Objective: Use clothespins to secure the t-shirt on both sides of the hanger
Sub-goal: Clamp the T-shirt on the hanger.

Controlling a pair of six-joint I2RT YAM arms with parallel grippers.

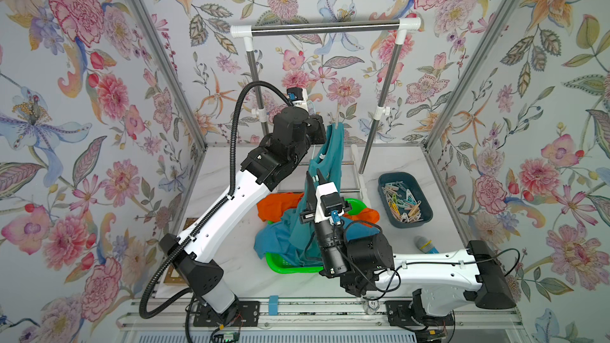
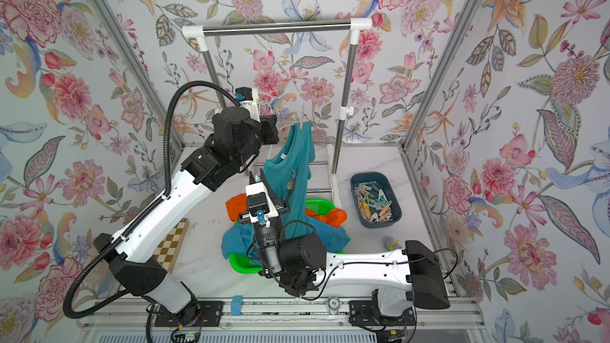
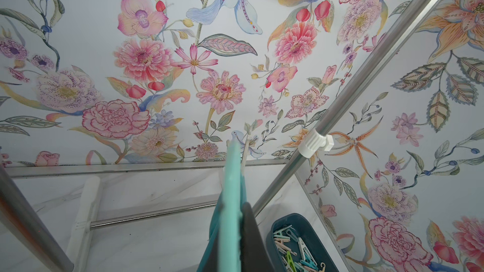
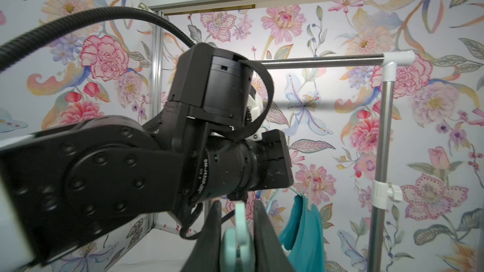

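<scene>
**Pin no. 2 in the gripper, near shoulder next**

Step in hand, as I read it: the 2nd pin. One beige clothespin (image 4: 309, 196) already sits on the far end of the pale mint plastic hanger (image 3: 231, 179), biting the teal cloth t-shirt (image 1: 330, 160) there. So the far side looks done & the near side is left.

The left gripper (image 3: 231, 221) is closed on the hanger, holding it up off the white marble-look bench (image 1: 231, 259), just in front of the steel clothes rack (image 1: 325, 27). The shirt hangs from it down toward the green plastic basket (image 1: 280, 267) of other garments.

The right gripper (image 4: 237, 213) is clamped on a mint-green plastic clothespin (image 4: 237, 231), which stands upright between the fingers. In both top views its tips are just beside the shirt's near shoulder, on the left of it; touching or not, can't tell. The rest of the clothespins (image 1: 404, 201) lie heaped in the dark blue plastic tub (image 1: 411, 223), well off to the right by the rack's right post.

Next move, prob.: bring the pin's mouth over the near hanger arm w/ fabric in between, open it, seat it, let go. (Which end of the pin faces out isn't clear from the wrist view.) The left arm must hold the hanger steady meanwhile. Cloth looks bunched at that shoulder, so the pin might catch fabric only & miss the hanger.
</scene>
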